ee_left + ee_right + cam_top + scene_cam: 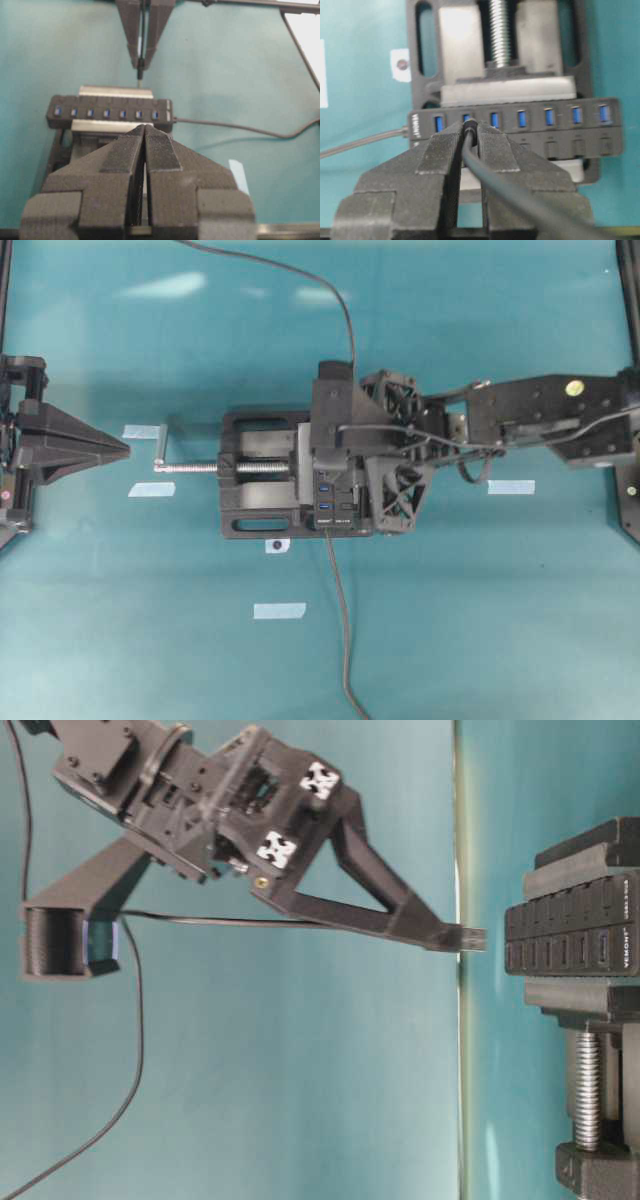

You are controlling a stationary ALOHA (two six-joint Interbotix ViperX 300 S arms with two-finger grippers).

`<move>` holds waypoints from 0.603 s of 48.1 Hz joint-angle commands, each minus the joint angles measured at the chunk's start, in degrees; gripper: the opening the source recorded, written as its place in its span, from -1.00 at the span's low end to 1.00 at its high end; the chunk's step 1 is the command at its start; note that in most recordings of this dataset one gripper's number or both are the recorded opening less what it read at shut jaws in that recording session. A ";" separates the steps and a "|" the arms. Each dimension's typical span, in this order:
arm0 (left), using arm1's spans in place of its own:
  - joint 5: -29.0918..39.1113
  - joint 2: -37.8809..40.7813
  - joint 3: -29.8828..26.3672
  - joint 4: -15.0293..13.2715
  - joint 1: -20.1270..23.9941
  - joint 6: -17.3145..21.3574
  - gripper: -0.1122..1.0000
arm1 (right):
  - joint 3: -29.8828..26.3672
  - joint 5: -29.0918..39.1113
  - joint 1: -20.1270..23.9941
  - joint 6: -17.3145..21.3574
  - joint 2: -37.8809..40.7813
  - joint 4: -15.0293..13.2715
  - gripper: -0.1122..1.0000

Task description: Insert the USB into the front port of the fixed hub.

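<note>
USB [466, 937]: small black plug on a long thin dark cable [520, 200]. Location: pinched between the fingers of the right hand [440, 932], tip projecting past them, held above the hub and not yet touching it. In the right wrist view the tip lines up near the second blue slot from the lettered end. Handling, as judged: light and rigid at the plug, limp along the cable; the cable trails back through the hand and may tug the plug off line. Best hold is on the plug body close behind the tip, as now, so the tip cannot pivot. The metal tip is small; a skewed approach would likely jam at the slot edge.

Hub [110, 111]: long narrow black bar, seven blue slots, white lettering at one end, its own cable leaving that end. Clamped in a black vise [262, 487] with silver screw; should not shift under a push.

Right hand: closed on the USB.

Left hand [145, 131]: closed, nothing in it, parked at the left of the counter [120, 640], well apart from the vise.

Sundries: pale tape marks on the counter.
</note>
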 commanded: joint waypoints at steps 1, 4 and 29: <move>-0.62 0.26 -0.70 0.18 -0.09 -0.09 -0.80 | -1.32 -0.70 0.62 0.70 -0.09 0.35 -0.65; -0.53 0.26 -0.70 0.18 -0.09 -0.09 -0.80 | -1.49 -0.79 0.79 0.70 0.44 0.53 -0.65; -0.53 0.26 -0.70 0.18 -0.09 -0.09 -0.80 | -1.58 -2.29 1.41 0.62 2.99 1.41 -0.65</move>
